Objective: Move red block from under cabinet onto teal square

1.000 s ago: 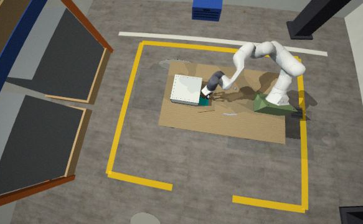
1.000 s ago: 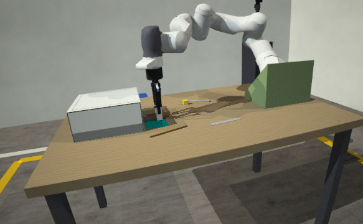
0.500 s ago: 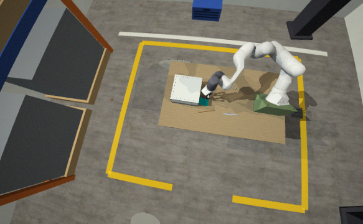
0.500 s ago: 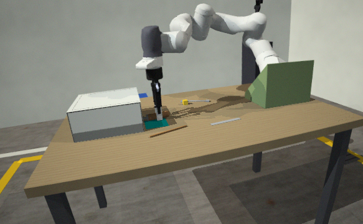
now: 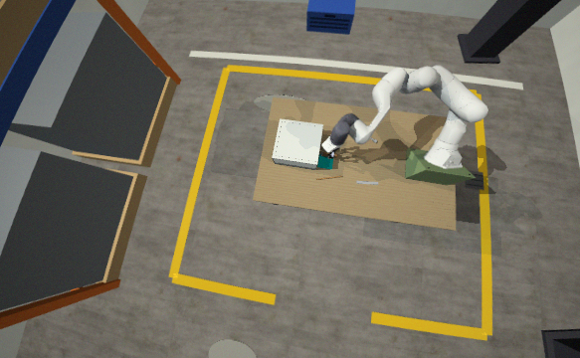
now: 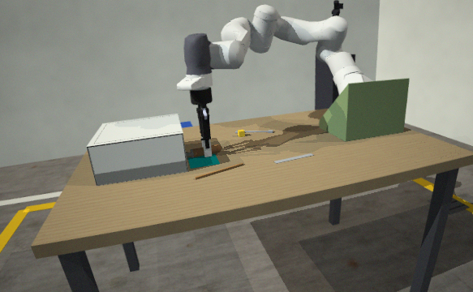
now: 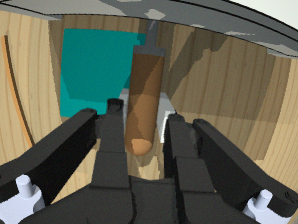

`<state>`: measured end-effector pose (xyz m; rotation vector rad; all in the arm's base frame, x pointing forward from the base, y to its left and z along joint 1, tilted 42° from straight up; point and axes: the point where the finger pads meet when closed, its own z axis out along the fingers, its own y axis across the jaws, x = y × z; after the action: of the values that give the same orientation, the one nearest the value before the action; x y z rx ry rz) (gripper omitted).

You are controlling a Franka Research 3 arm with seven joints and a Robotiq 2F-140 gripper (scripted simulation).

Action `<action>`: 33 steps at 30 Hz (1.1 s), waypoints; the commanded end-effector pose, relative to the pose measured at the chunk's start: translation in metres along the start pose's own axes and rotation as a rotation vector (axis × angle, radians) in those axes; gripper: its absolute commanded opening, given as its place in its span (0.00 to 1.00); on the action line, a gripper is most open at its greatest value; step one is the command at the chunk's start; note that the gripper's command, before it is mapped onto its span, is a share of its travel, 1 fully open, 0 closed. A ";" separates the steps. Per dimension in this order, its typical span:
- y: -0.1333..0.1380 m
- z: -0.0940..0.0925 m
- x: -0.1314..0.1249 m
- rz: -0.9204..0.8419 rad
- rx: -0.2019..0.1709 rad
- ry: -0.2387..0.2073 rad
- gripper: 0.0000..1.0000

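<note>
End effector clenched on a brown rod at the cabinet's mouth; red block out of sight.

Nearest on the desk [image 6: 260, 191] lies a thin stick [image 6: 219, 170], then the teal square [image 6: 204, 161] touching the foot of the white cabinet [image 6: 139, 148]. Above the square's far edge the end effector [image 6: 206, 152] points straight down and grips the brown rod [image 7: 147, 76] low and level, probably so its tip can slip under the cabinet and rake the block out (no view shows the block, so I judge it is underneath). The cabinet wall crowds one side. Open desk lies on the other, past a grey strip [image 6: 294, 158], toward the green base [image 6: 366, 109].
</note>
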<state>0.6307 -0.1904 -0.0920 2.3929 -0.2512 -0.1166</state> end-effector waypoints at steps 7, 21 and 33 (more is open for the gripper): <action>-0.001 -0.002 0.001 0.003 0.000 0.003 0.00; -0.001 -0.002 -0.002 0.003 0.000 0.003 0.00; -0.001 -0.002 -0.008 0.003 0.000 0.003 0.00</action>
<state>0.6222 -0.1872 -0.0930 2.3906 -0.2451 -0.1239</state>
